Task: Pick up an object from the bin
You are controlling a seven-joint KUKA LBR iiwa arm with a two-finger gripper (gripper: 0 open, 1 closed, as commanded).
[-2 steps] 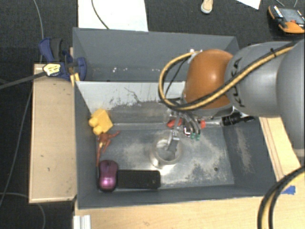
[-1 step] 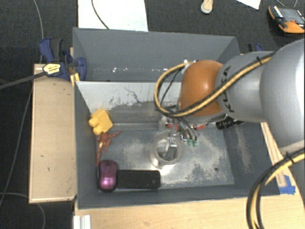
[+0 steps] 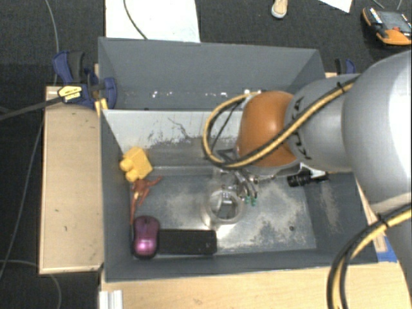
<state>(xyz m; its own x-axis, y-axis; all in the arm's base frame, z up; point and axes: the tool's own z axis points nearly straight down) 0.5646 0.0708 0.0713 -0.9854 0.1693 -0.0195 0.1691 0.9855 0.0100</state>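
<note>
Here, from above, the robot's hand (image 3: 239, 188) hangs low at the middle of the grey bin (image 3: 193, 76), over a clear round object (image 3: 224, 208); whether it is wide or narrow cannot be told; a purple oval thing (image 3: 145, 235), a black slab (image 3: 187, 242) and a yellow block (image 3: 136, 164) lie at left.

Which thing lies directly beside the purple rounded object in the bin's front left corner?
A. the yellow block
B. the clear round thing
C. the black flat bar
C: the black flat bar lies end-on beside the purple rounded object; the yellow block sits farther back, and the clear round thing is mid-bin.
</note>
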